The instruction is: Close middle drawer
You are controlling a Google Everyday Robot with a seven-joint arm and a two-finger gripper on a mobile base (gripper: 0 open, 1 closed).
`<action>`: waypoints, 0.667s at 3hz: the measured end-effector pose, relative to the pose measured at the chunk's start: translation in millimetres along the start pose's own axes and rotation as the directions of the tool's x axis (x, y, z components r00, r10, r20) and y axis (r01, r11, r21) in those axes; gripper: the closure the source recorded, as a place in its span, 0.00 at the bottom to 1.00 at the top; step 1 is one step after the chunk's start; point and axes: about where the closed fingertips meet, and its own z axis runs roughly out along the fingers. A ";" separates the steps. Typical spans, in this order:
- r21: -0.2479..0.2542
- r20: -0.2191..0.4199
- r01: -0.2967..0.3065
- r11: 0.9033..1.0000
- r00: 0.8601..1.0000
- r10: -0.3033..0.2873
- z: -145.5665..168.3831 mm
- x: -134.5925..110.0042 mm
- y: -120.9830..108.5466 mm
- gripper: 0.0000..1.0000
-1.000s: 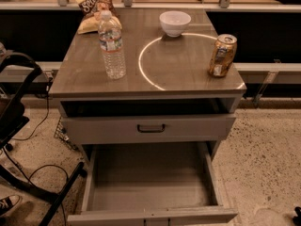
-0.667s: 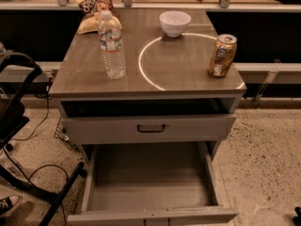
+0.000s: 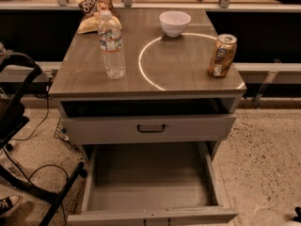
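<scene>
The middle drawer [image 3: 150, 182] is pulled far out toward me, and its deep grey box is empty. Its low flat front [image 3: 153, 216] runs along the bottom edge of the view, with a small dark handle [image 3: 157, 221] partly cut off. Above it, the taller-fronted drawer [image 3: 149, 127] with the bigger black handle [image 3: 151, 128] stands slightly out, with a dark gap under the tabletop. The lowest drawer is hidden. My gripper is not in view.
On the cabinet top [image 3: 178, 65] stand a water bottle [image 3: 111, 44], a white bowl [image 3: 175, 22], a soda can [image 3: 222, 55] and a chip bag [image 3: 95, 7]. A black chair frame [image 3: 19, 126] and cables stand at the left. Speckled floor [image 3: 263, 164] lies at the right, with a small dark shape [image 3: 297, 213] at its edge.
</scene>
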 end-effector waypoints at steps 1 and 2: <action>0.021 0.055 0.068 0.997 0.996 -0.069 53.0 -17.8 -54.0 1.00; 0.028 0.103 0.093 0.995 0.990 -0.095 95.3 -30.6 -84.3 1.00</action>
